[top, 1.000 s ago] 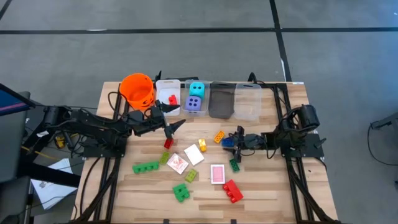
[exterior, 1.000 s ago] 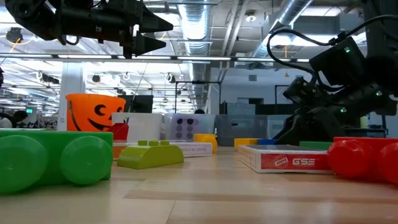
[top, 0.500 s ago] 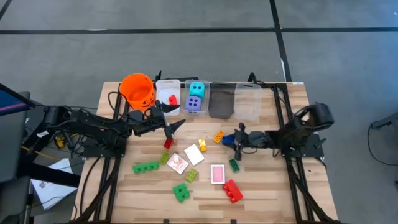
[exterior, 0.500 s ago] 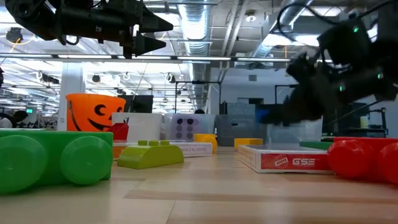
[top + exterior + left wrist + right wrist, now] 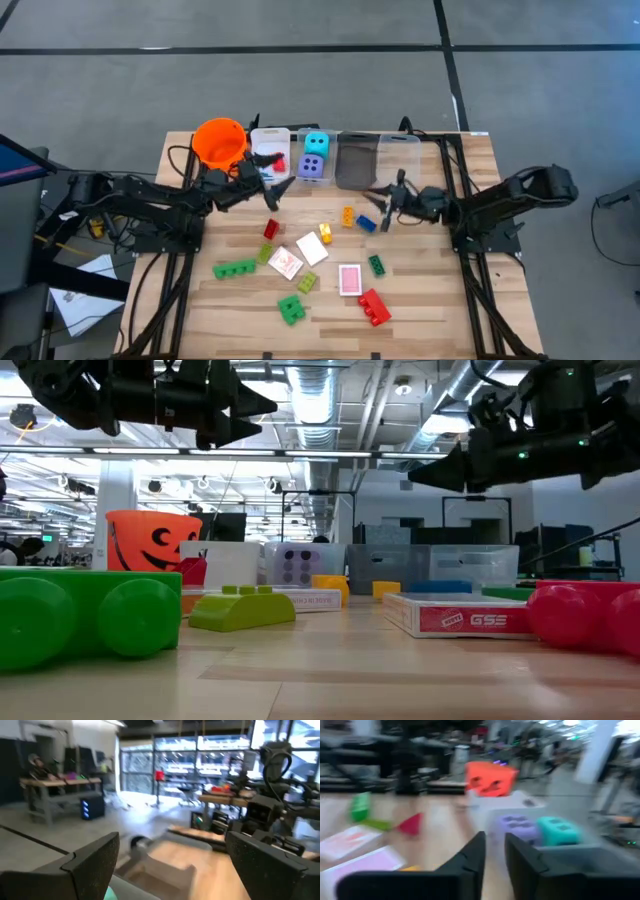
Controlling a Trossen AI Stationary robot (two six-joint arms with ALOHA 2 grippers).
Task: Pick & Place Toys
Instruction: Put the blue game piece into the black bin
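Note:
Toys lie scattered on the wooden table: a blue brick [image 5: 366, 222] beside an orange-yellow brick [image 5: 349, 216], red bricks [image 5: 272, 229] [image 5: 374, 306], green bricks [image 5: 234, 268] [image 5: 291, 309], a pink-backed card [image 5: 349, 279]. A cyan die [image 5: 316, 143] and a purple die [image 5: 312, 165] sit in a clear bin. My right gripper [image 5: 380, 202] hangs shut and empty above the blue brick, pointing level [image 5: 415, 473]. My left gripper [image 5: 270, 182] is open and empty, raised near the bin holding a red brick [image 5: 277, 160]; its fingers stand wide apart in the left wrist view [image 5: 172, 865].
An orange pumpkin-face bucket [image 5: 220, 143] stands at the far left. Next to it is a row of bins, the last two a dark one [image 5: 355, 160] and a clear one [image 5: 398, 160]. More cards [image 5: 285, 262] [image 5: 312, 250] and small bricks [image 5: 377, 265] lie mid-table.
My right gripper has risen from the table beside the blue brick and tipped from slanting down to level, drawing toward the far edge; the blue brick stays on the table. My left gripper has swung a little toward the bins.

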